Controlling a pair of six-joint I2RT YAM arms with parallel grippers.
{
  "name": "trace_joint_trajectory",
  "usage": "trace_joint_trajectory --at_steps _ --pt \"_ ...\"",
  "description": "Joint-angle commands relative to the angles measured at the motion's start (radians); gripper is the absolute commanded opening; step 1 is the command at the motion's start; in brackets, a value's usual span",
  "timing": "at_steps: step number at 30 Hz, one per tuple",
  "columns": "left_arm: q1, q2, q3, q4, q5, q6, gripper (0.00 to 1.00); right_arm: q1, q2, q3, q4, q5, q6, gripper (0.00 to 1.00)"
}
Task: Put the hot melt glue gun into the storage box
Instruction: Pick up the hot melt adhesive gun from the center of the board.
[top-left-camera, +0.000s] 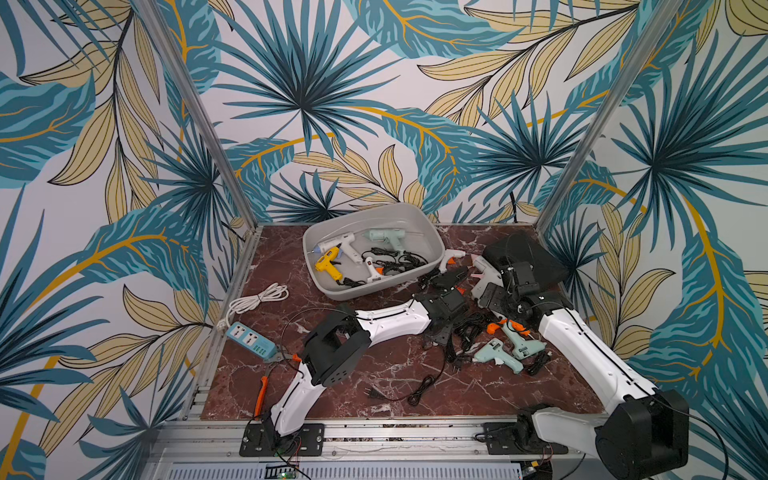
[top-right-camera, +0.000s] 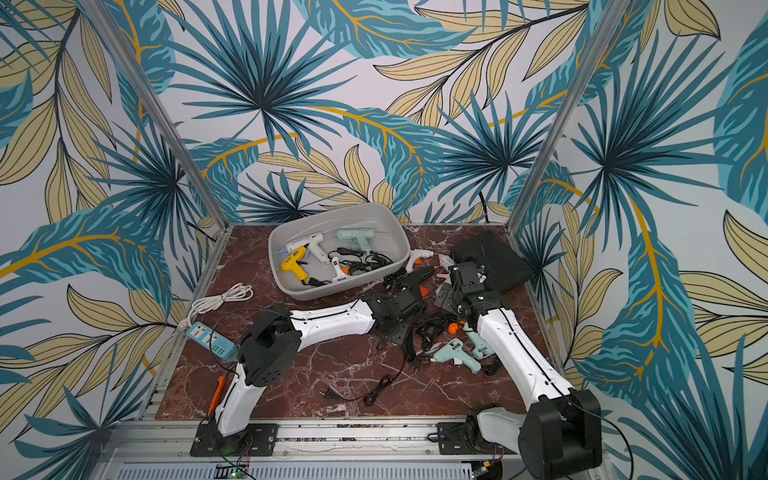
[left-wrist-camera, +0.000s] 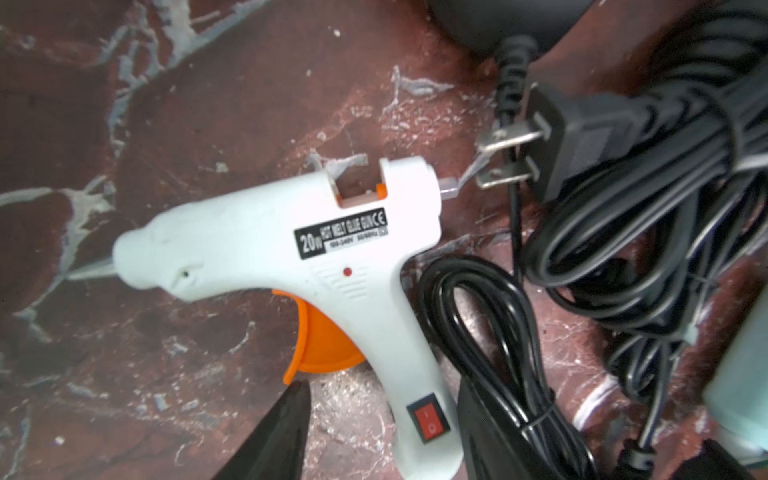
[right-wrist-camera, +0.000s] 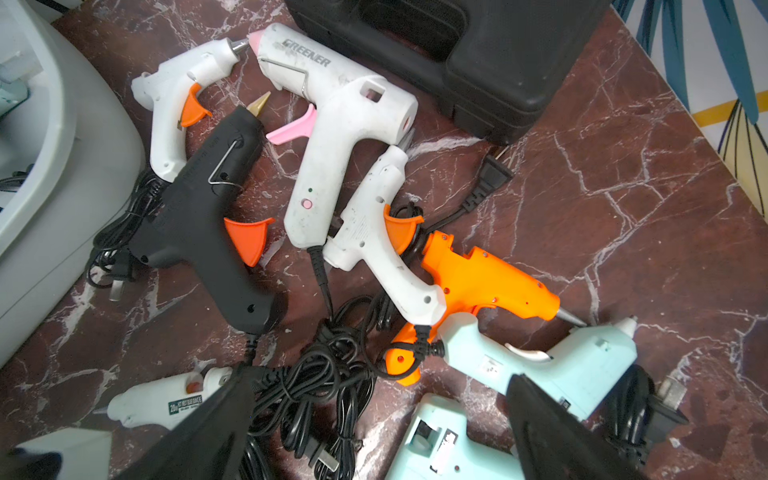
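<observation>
White hot melt glue gun (left-wrist-camera: 270, 241) lies flat on the marble (left-wrist-camera: 124, 124) at the centre of the left wrist view, nozzle toward frame left, handle running to the lower edge, straddled by the left gripper (left-wrist-camera: 382, 386), jaws half-spread and not yet pinching; in a top view the storage box (top-left-camera: 357, 291) sits upper-left of that gripper.

White hot melt glue gun (left-wrist-camera: 291, 249), flat on its side on the red marble table (left-wrist-camera: 166, 374), outside the box: orange trigger, black 20w label on the body, red rocker switch on the handle, stub of clear glue stick at the rear, black cord bundle (left-wrist-camera: 478, 332) just beside the handle. Light grey storage box (top-left-camera: 365, 291), upright and open-topped toward the back of the table, rounded corners, flared rim, already holding several other guns (top-left-camera: 330, 259) and loose cords (top-left-camera: 399, 259).
</observation>
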Motion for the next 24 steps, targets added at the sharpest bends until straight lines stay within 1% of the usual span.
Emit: trace_joint_trajectory --at_steps 1,4,6,10,13,19,20,22,24 --pt "-0.003 -0.022 -0.021 -0.041 -0.046 0.02 0.6 -0.003 -0.016 -0.021 0.01 -0.009 0.014 1.0" --pt "-0.002 -0.04 -0.046 -0.048 -0.052 0.018 0.6 -0.003 -0.015 -0.022 0.016 -0.016 0.02 0.99" --pt "0.0 -0.044 -0.064 -0.05 -0.061 0.015 0.55 -0.003 -0.015 -0.024 0.019 -0.023 0.023 0.99" --pt "0.02 -0.047 -0.098 -0.045 -0.069 0.015 0.51 -0.003 -0.017 -0.025 0.023 -0.03 0.027 0.99" --pt "0.038 -0.052 -0.116 -0.027 -0.067 0.031 0.51 -0.003 -0.017 -0.026 0.024 -0.036 0.029 0.99" --pt "0.067 -0.029 -0.101 -0.019 -0.051 0.077 0.5 -0.003 -0.022 -0.025 0.024 -0.038 0.033 1.0" --pt "0.069 -0.026 -0.1 -0.018 -0.052 0.085 0.48 -0.003 -0.024 -0.025 0.024 -0.036 0.034 1.0" --pt "0.069 -0.024 -0.097 -0.015 -0.054 0.1 0.4 -0.003 -0.026 -0.024 0.024 -0.032 0.033 0.99" --pt "0.069 -0.023 -0.095 -0.007 -0.056 0.117 0.3 -0.002 -0.025 -0.022 0.024 -0.029 0.033 0.99"
